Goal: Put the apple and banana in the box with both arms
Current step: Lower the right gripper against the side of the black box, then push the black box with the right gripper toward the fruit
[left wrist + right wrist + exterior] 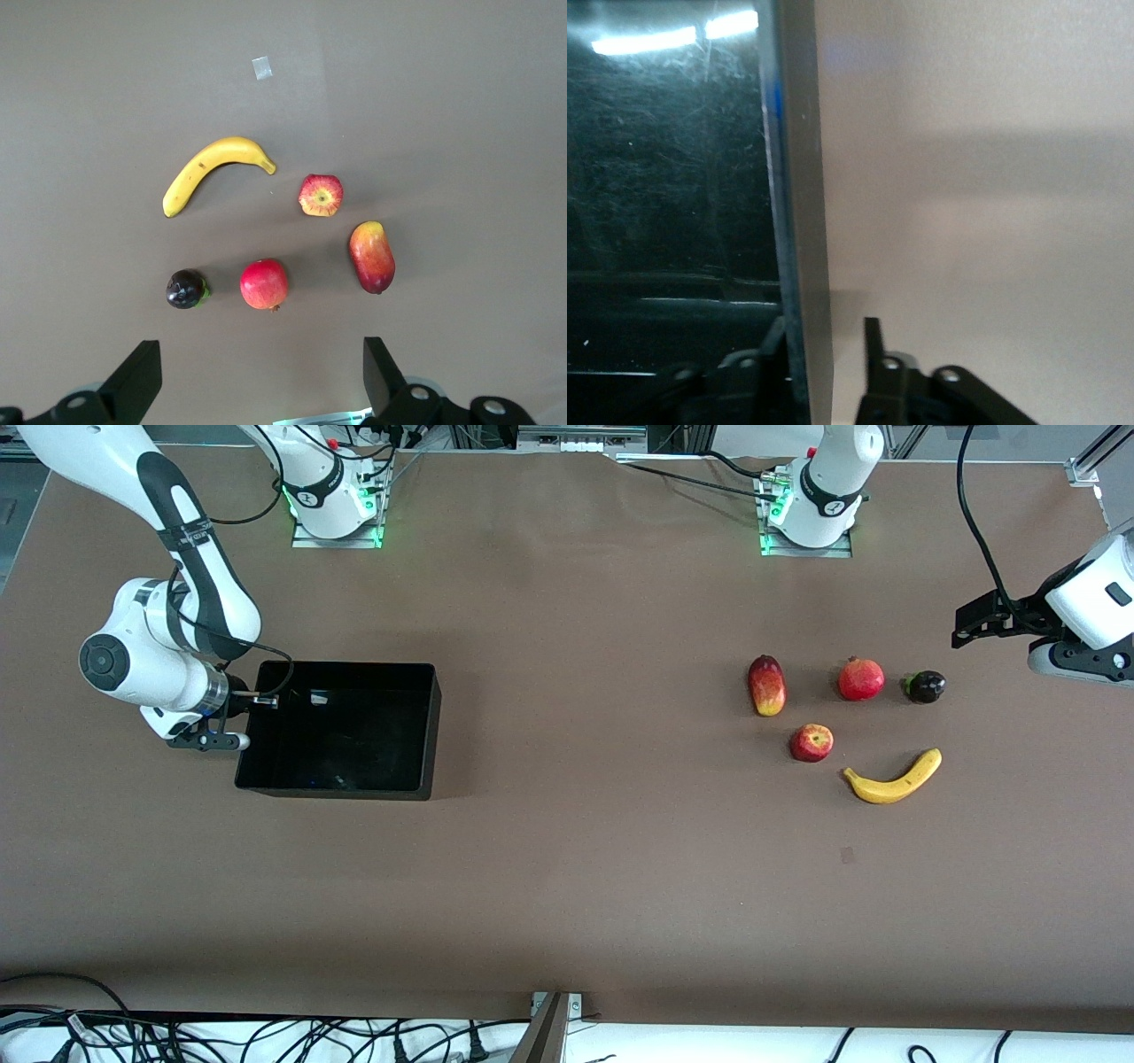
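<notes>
The apple (pixel 811 742) (pixel 320 195) and the banana (pixel 893 779) (pixel 215 171) lie side by side on the brown table toward the left arm's end, the banana nearer the front camera. My left gripper (pixel 966 627) (pixel 259 354) hangs open over bare table past the fruit, holding nothing. The black box (pixel 425 726) sits toward the right arm's end, with nothing in it. My right gripper (pixel 252 704) (pixel 826 328) straddles the box's end wall (pixel 802 221), one finger inside and one outside. A gap shows between the outer finger (pixel 873 341) and the wall.
Farther from the front camera than the apple lie an oval red-yellow fruit (pixel 766 685), a red pomegranate (pixel 861 679) and a small dark fruit (pixel 925 686). A small tape patch (pixel 847 855) marks the table nearer the camera. Wide bare table separates the box and the fruit.
</notes>
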